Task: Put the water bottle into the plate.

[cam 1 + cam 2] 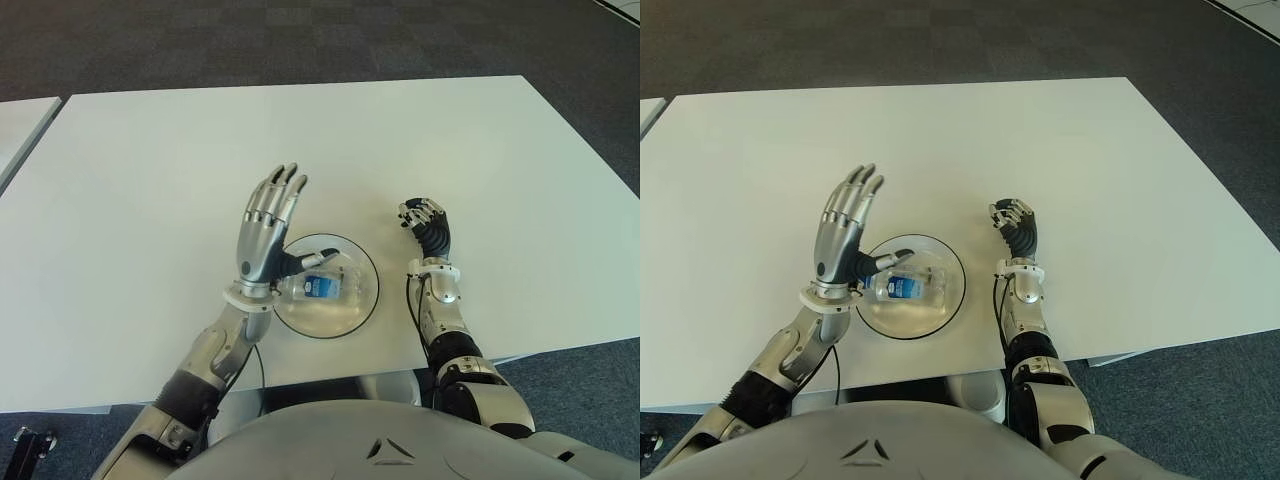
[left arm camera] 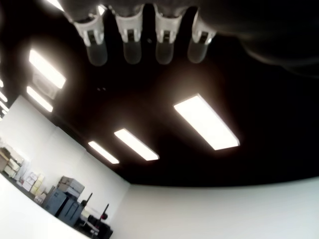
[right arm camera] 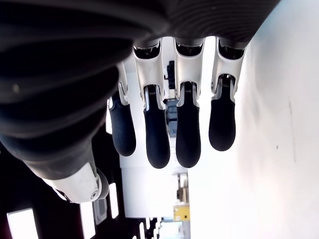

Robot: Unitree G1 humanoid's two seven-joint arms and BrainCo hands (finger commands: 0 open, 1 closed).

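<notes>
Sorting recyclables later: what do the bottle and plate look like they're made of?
Bottle: probably clear plastic, see-through with a blue label, lying in the plate. Plate: likely glass or clear plastic, since the white table shows through and its rim looks dark.

- Both eye views look steeply down from the head, sharing the table and plate, lower centre.
- Left wrist view faces ceiling lights.
- Right wrist view sits close behind fingers.
</notes>
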